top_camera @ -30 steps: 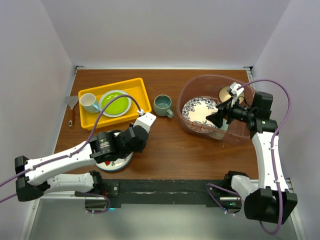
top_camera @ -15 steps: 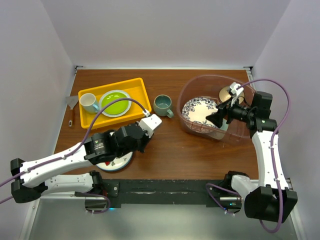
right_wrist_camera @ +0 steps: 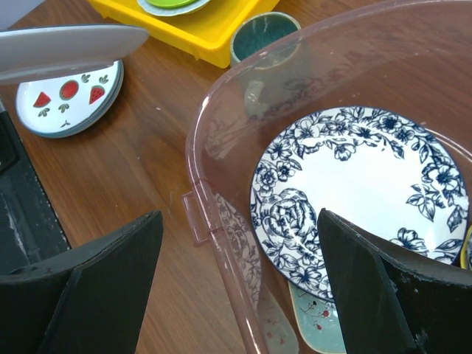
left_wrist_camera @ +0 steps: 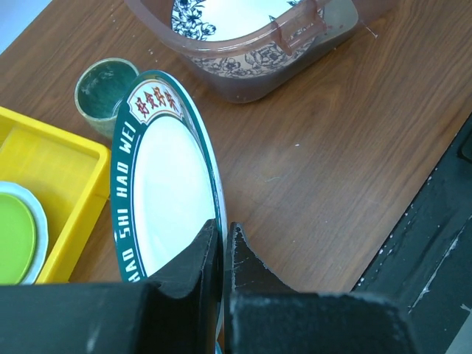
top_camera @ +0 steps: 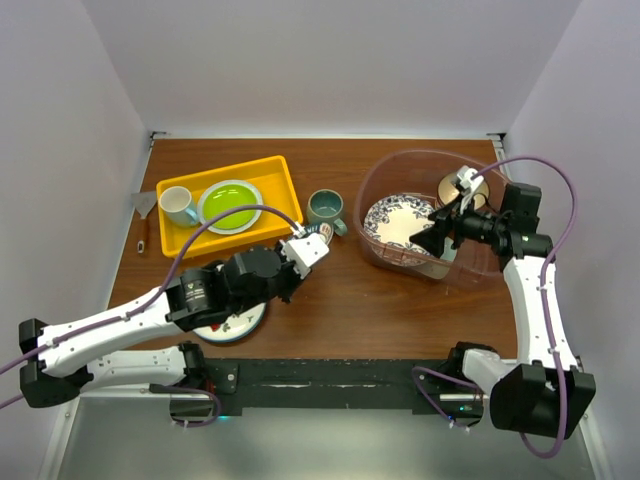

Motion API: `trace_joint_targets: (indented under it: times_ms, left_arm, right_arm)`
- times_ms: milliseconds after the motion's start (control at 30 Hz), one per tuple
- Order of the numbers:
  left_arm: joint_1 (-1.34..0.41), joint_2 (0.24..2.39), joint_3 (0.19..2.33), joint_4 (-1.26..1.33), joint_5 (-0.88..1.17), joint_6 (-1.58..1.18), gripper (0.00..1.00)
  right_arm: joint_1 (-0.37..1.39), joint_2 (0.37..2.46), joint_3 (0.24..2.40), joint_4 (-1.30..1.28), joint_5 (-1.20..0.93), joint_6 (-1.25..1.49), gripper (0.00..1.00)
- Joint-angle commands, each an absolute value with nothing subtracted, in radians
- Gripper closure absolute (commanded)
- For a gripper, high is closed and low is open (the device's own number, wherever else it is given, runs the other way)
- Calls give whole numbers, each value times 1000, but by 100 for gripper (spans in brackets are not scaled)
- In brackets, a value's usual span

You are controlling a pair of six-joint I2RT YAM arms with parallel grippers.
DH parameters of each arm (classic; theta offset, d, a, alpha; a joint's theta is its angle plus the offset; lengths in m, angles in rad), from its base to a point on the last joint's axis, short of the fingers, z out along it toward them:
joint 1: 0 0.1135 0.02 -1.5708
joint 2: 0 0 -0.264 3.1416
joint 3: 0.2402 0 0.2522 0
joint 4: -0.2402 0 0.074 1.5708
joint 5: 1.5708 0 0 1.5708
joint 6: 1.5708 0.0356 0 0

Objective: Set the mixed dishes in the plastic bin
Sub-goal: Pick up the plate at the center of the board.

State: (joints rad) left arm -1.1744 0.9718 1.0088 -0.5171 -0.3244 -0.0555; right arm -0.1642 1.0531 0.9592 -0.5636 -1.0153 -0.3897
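Note:
My left gripper (top_camera: 314, 239) (left_wrist_camera: 223, 226) is shut on the rim of a white plate with a green rim and red characters (left_wrist_camera: 166, 184). It holds the plate on edge above the table, just in front of the grey-green mug (top_camera: 325, 208) (left_wrist_camera: 103, 85). The plastic bin (top_camera: 372, 180) (right_wrist_camera: 214, 110) holds the blue-patterned plate (top_camera: 400, 220) (right_wrist_camera: 354, 184), the tan bowl (top_camera: 455, 188) and a mint-green tray (right_wrist_camera: 324, 328) under the plate. My right gripper (top_camera: 428, 237) (right_wrist_camera: 240, 221) is open and empty over the bin's near wall. A white plate with watermelon marks (top_camera: 240, 322) (right_wrist_camera: 70, 99) lies under my left arm.
A yellow tray (top_camera: 272, 172) at the back left holds a white cup (top_camera: 178, 205) and a green plate (top_camera: 230, 205). A small scraper (top_camera: 145, 212) lies left of it. The table's near edge is a black strip (top_camera: 330, 375).
My left arm has carried the held plate to the right and away from the bases, up to the mug. My right gripper has shifted very slightly left and stays open.

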Motion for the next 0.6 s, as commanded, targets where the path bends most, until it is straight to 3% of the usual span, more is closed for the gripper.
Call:
trace_joint_targets:
  times_ms: [0,567]
  left_arm:
    - [-1184,943,996,-403,-336,47,100]
    - [-1230,940,900,-276,-397,133,100]
  right_arm:
    - [-160,1078,1025,-624,-1061,-445,11]
    - [-32,1195,1224,-888,-1002,-578,11]
